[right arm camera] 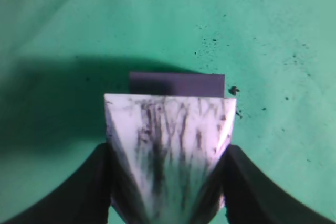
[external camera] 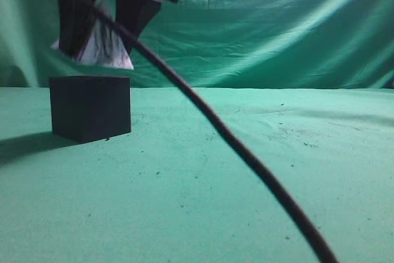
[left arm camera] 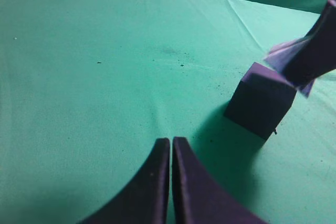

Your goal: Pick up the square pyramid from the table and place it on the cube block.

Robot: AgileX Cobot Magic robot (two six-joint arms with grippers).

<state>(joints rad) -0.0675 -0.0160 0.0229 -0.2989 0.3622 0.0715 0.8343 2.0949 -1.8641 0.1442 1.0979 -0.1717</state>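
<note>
The square pyramid [external camera: 108, 52], white with dark marbled streaks, hangs just above the cube block [external camera: 91, 108] at the left of the exterior view. My right gripper [external camera: 101, 32] is shut on the pyramid from both sides. In the right wrist view the pyramid [right arm camera: 168, 124] sits between the fingers [right arm camera: 168, 149], and the cube's dark top [right arm camera: 177, 84] shows just beyond its base. In the left wrist view my left gripper [left arm camera: 171, 141] is shut and empty, low over the table [left arm camera: 105, 77]. The cube [left arm camera: 260, 100] and the held pyramid [left arm camera: 286, 53] are to its right.
A thick black cable [external camera: 234, 143] runs from the right gripper down across the exterior view to the bottom right. Wrinkled green cloth [external camera: 258, 29] hangs behind the table [external camera: 246, 183]. Small dark crumbs [right arm camera: 210, 43] lie near the cube.
</note>
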